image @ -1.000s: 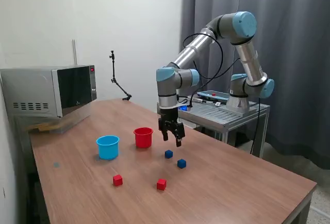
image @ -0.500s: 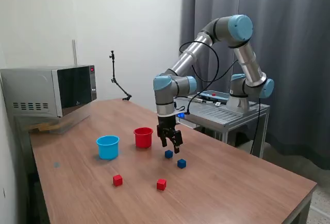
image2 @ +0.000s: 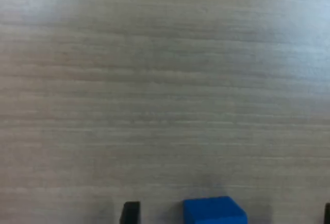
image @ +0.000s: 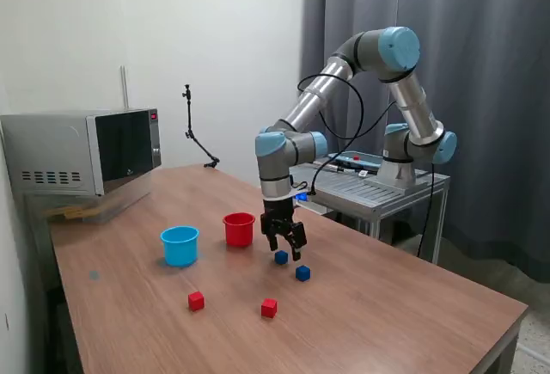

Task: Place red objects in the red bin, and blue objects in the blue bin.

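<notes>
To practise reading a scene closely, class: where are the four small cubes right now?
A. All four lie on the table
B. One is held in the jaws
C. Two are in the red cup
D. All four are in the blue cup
A: both blue cubes and both red cubes rest on the wooden table, outside the cups, with the gripper open just above one blue cube.

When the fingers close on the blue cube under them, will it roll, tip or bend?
The blue cube has flat faces and sits flat on the table, so it probably will not roll. It looks solid, likely stiff. Being small, it may slide if only one finger touches it first.
</notes>
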